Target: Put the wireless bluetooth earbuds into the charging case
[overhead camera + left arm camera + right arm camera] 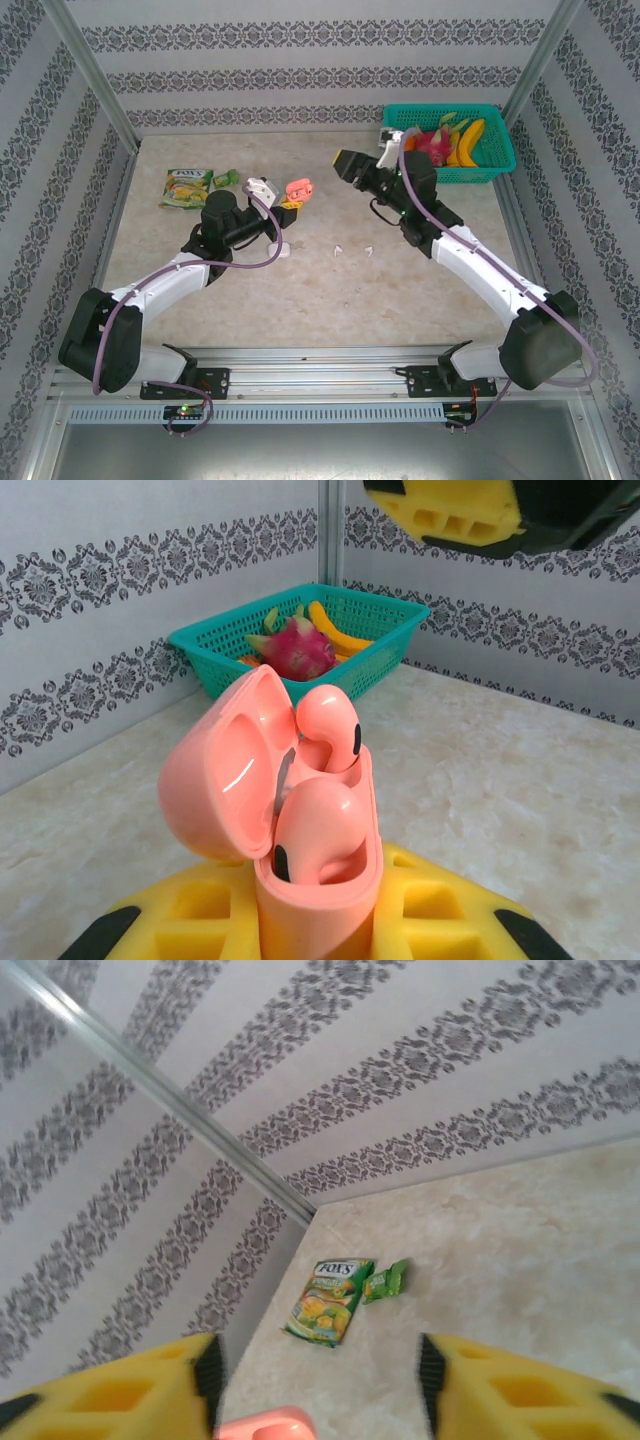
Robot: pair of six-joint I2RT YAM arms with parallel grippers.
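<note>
- Pink earbuds, two: both are in the open pink charging case point(318, 905). The farther one point(328, 723) stands up with its head above the rim. The nearer one point(318, 830) sits lower, with its rounded head filling the front of the case.
- Pink charging case: held upright above the table point(330, 300). Its lid point(225, 770) is swung open to the left in the left wrist view.
- Left gripper point(320, 935): its yellow fingers point(450, 920) are clamped on the lower body of the case, one on each side.
- Right gripper point(318, 1390): it hangs above the case and to its right, with the jaws apart. In the right wrist view a pink edge of the case shows low between the fingers, narrower than the gap.
- White earbuds, two point(338, 250) point(368, 250): loose on the table, nearer the arm bases than the case and a little to its right. They lie near each other and apart from both grippers.
- Snack packet point(185, 187): flat on the table, well left of the case.
- Small green packet point(226, 177): just beside the snack packet, on the side toward the case.
- Green basket point(497, 165): in the back right corner, well right of the case and beyond the right gripper. It holds a dragon fruit point(298, 648) and bananas point(468, 142).
</note>
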